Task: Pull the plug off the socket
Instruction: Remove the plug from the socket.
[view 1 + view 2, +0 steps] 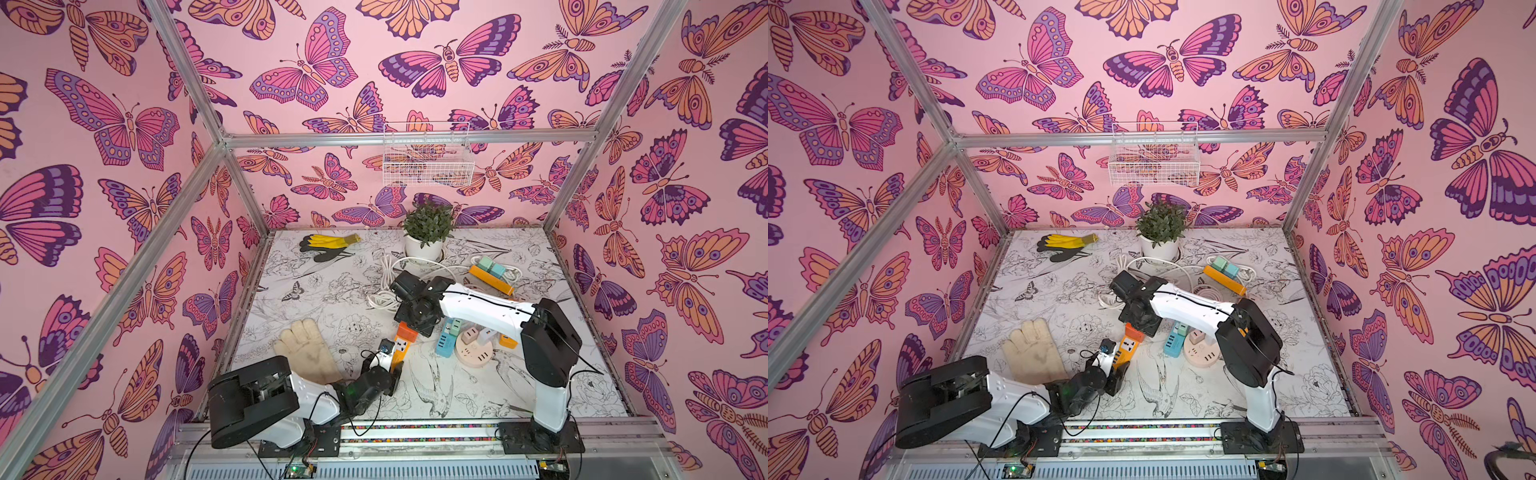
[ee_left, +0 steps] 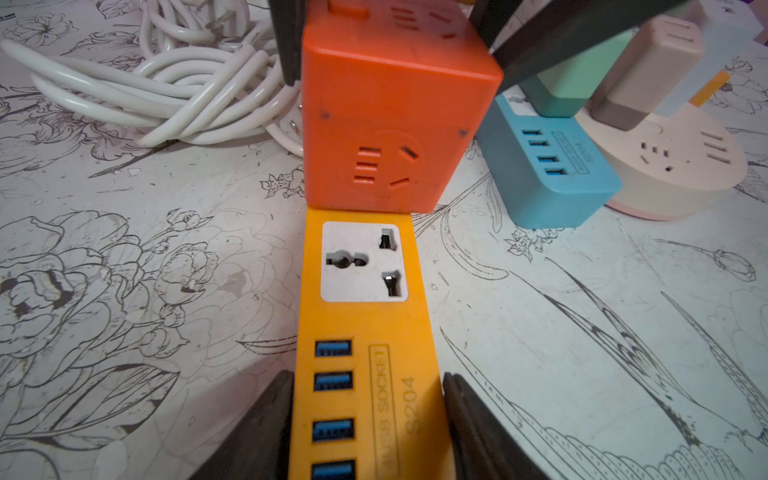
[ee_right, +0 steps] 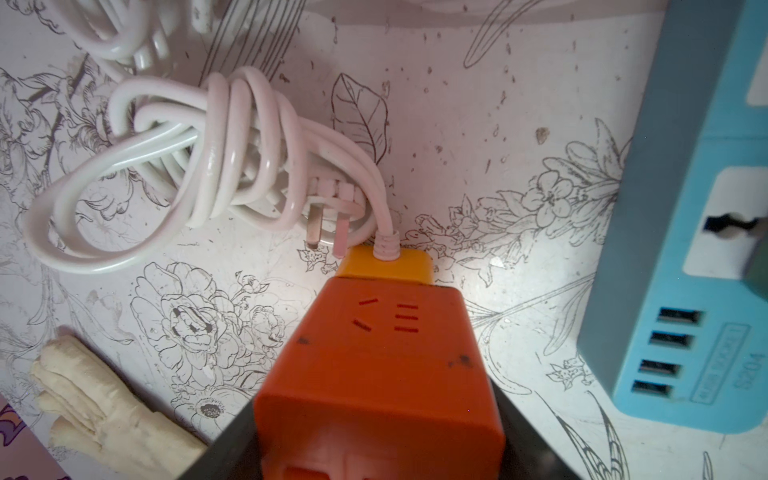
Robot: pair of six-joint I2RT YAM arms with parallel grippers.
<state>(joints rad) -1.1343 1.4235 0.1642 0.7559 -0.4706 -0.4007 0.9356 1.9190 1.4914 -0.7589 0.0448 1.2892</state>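
Observation:
The plug (image 2: 395, 116), an orange cube, sits on the cable end of the socket (image 2: 365, 332), a yellow-orange strip with one white outlet and blue USB ports. In both top views the plug (image 1: 406, 332) (image 1: 1133, 332) and socket (image 1: 401, 350) (image 1: 1126, 348) lie mid-table. My left gripper (image 2: 365, 386) (image 1: 394, 366) is shut on the socket's USB end, and its fingers (image 2: 278, 399) press the strip's sides. From above, my right gripper (image 3: 378, 432) (image 1: 415, 324) is shut on the plug (image 3: 382, 374). The socket's end (image 3: 386, 266) shows beyond the cube.
A coiled white cable (image 3: 199, 166) lies just past the socket's end. A blue strip (image 2: 548, 174) and a round pink strip (image 1: 478, 353) with plugs stand close on the right. A cream glove (image 1: 307, 349) lies to the left. A potted plant (image 1: 428, 232) and another orange strip (image 1: 490, 279) stand farther back.

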